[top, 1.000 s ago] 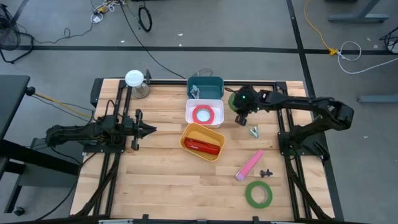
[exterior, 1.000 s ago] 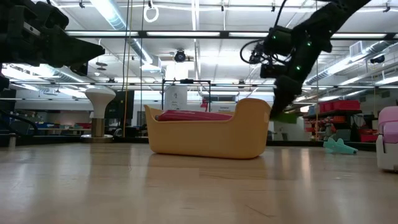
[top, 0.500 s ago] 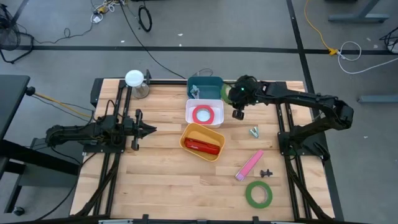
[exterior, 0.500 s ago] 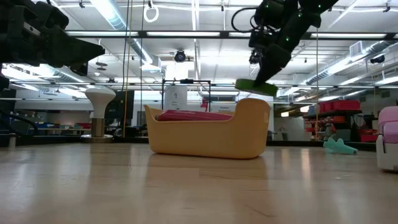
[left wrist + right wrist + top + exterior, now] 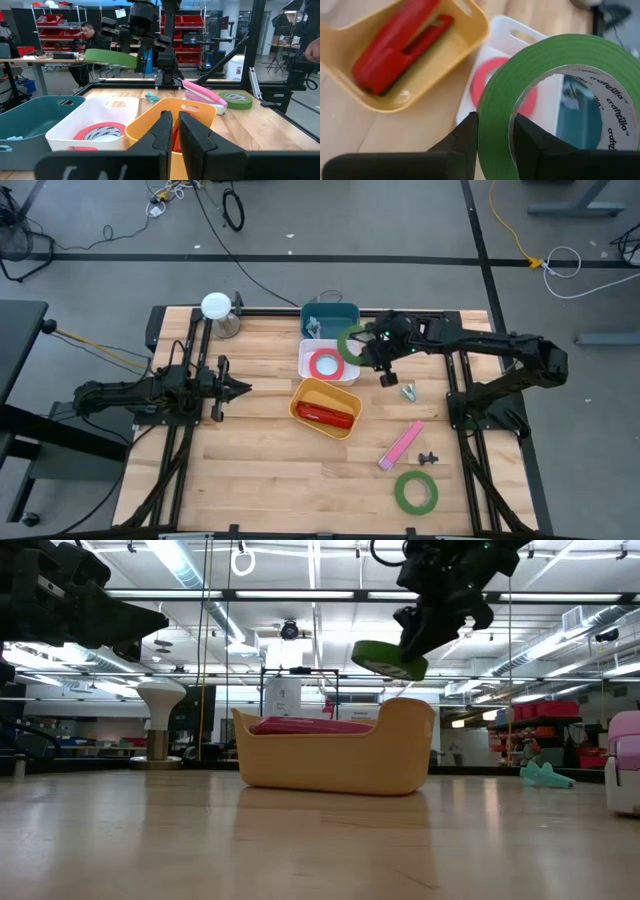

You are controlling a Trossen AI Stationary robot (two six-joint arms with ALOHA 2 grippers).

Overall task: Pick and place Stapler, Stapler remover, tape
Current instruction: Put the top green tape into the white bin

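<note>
My right gripper is shut on a green tape roll, held in the air over the right rim of the white bin. A red tape roll lies flat in that bin. A red stapler lies in the yellow bin. On the table lie a second green roll, a pink stapler and a teal stapler remover. My left gripper waits shut, above the table's left part. My right gripper pinches the green roll's wall with one finger inside the open centre and the other finger outside. It comes from above. The roll is lifted clear, tilted a little from flat, sticking out toward the table's left.
A teal bin stands at the far edge behind the white one, with a small pale item in it. A white lamp-like object stands at the far left. A small black piece lies near the pink stapler. A person sits beyond the table.
My right gripper has risen and moved toward the table's left, from right of the bins to the white bin's right rim, carrying the green roll. The roll has swung from hanging low under the gripper to nearly flat, higher than the yellow bin's rim.
</note>
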